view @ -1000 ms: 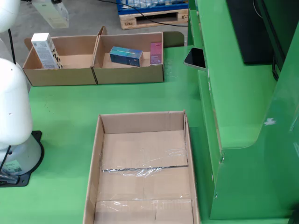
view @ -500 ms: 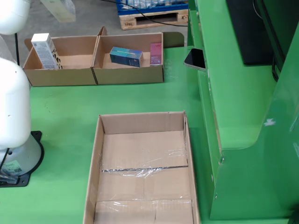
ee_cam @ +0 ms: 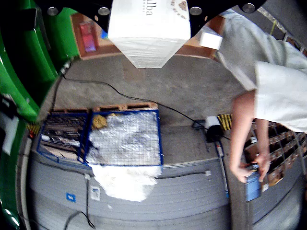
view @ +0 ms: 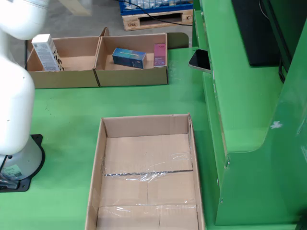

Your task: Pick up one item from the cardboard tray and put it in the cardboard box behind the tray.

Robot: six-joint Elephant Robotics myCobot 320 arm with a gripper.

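Observation:
In the wrist view a white carton (ee_cam: 148, 43) printed "alba" sits right under my black tool flange and fills the top centre. My gripper (ee_cam: 148, 12) is shut on it; the fingers are hidden by it. Behind it shows the cardboard tray (ee_cam: 79, 45) with a pink item (ee_cam: 88, 36). In the fixed view another white carton (view: 45, 51) stands upright in the left compartment of the tray (view: 98, 76), beside my white arm (view: 14, 72). The right compartment holds a blue box (view: 128, 58) and a pink box (view: 159, 54). The large cardboard box (view: 146, 163) lies open nearer the camera.
A green machine frame (view: 249, 120) walls the right side, with a phone (view: 200, 59) on its ledge. My arm's base (view: 19, 163) stands left of the box. In the wrist view a person (ee_cam: 268, 81) stands at the right, and a blue wire cage (ee_cam: 124, 136) is on the floor.

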